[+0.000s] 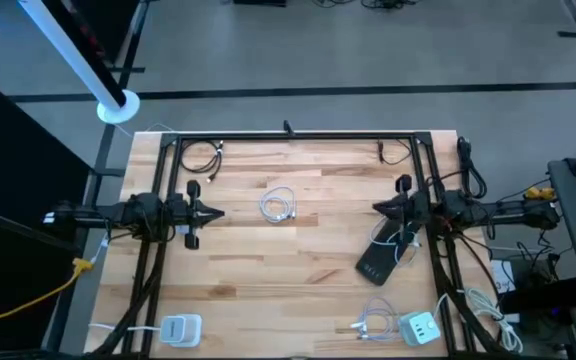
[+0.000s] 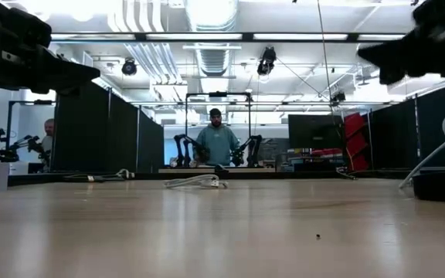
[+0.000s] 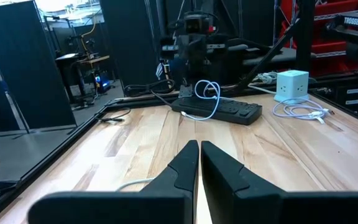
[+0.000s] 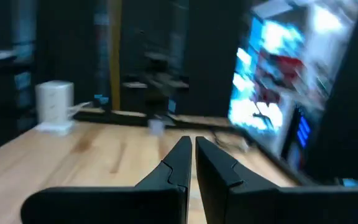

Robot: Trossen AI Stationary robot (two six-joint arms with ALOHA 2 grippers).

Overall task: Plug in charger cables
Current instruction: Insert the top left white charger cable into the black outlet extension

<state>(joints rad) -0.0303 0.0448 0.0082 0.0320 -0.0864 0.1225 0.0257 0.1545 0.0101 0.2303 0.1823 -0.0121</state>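
A white charger cable (image 1: 278, 205) lies in small loops on the table's middle; it also shows in the low view (image 2: 195, 181). A black cable (image 1: 203, 157) lies at the far left and another (image 1: 393, 152) at the far right. A third white cable (image 1: 373, 322) lies near the front right. My left gripper (image 1: 213, 212) is shut and empty, above the table, left of the white loops; its closed fingers show in the left wrist view (image 3: 199, 149). My right gripper (image 1: 378, 208) is shut and empty, right of the loops, over the power strip's far end (image 4: 193, 146).
A black power strip (image 1: 378, 262) lies right of centre with a white cable (image 3: 207, 93) looped up from it. A white charger block (image 1: 180, 330) stands front left and a white cube (image 1: 418, 328) front right. A person (image 2: 216, 143) stands beyond the table.
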